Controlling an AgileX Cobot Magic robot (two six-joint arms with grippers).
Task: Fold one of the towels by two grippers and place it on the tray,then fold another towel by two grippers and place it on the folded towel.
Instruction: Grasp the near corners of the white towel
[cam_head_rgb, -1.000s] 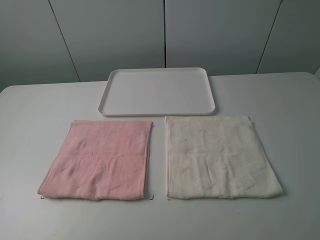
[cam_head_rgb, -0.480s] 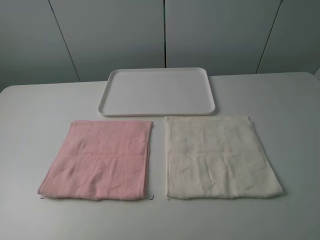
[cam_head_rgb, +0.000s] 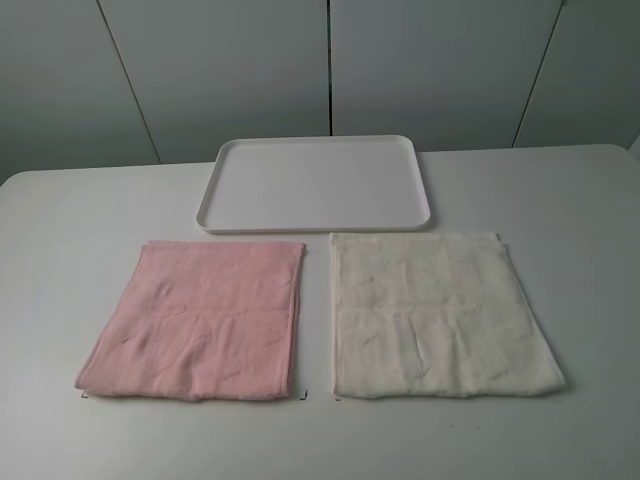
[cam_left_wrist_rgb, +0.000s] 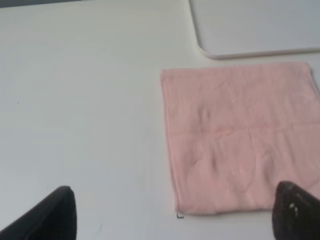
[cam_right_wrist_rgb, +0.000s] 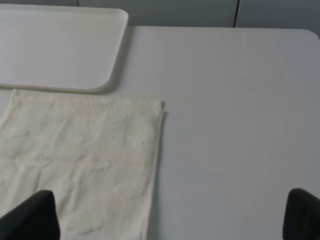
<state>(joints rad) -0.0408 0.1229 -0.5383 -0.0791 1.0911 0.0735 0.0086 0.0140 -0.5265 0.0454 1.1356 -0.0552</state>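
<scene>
The cream towel (cam_head_rgb: 437, 312) lies flat on the table at the right, also seen in the right wrist view (cam_right_wrist_rgb: 82, 165). Spread flat to its left is the pink towel (cam_head_rgb: 200, 318), which fills much of the left wrist view (cam_left_wrist_rgb: 240, 135). Behind both sits the white tray (cam_head_rgb: 315, 182), with nothing on it; its corners show in the wrist views (cam_left_wrist_rgb: 255, 27) (cam_right_wrist_rgb: 55, 47). Neither arm appears in the exterior high view. My left gripper (cam_left_wrist_rgb: 175, 215) is open above the table near the pink towel's front left corner. My right gripper (cam_right_wrist_rgb: 172, 217) is open over the cream towel's right edge, holding nothing.
The white table (cam_head_rgb: 70, 230) has rounded far corners and a grey panelled wall (cam_head_rgb: 330, 70) behind it. Small black corner marks (cam_head_rgb: 305, 396) sit on the table at the towels' front edges.
</scene>
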